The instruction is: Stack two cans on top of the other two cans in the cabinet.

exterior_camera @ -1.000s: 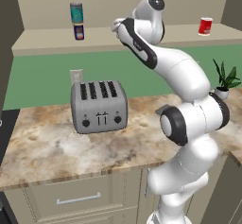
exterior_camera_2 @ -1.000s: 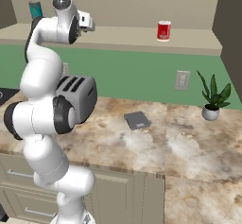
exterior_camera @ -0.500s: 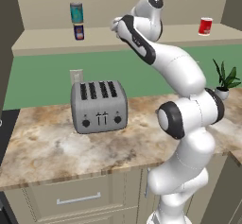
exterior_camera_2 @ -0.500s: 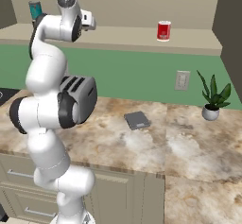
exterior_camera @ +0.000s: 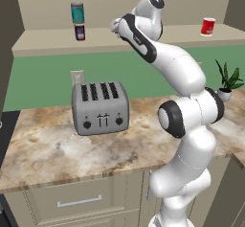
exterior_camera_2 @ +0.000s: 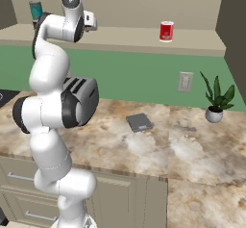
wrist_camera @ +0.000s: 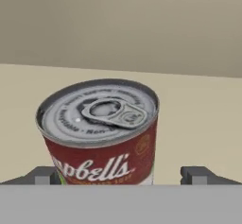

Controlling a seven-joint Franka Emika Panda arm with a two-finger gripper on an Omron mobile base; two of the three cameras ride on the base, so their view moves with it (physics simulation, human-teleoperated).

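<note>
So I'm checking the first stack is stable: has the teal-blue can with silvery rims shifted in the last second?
No. The teal-blue can sits on the short dark blue can, at the same spot on the beige cabinet shelf as before.

The white arm [exterior_camera: 186,125] rises from its base, folds at a dark elbow joint and reaches up and forward, wrist bent toward the back wall at shelf height. In the hand view the pincer [wrist_camera: 122,175] stands wide open, its two dark finger tips [wrist_camera: 43,175] well apart at the lower edge. From the right base view the hand [exterior_camera_2: 88,21] points away from the camera.
</note>
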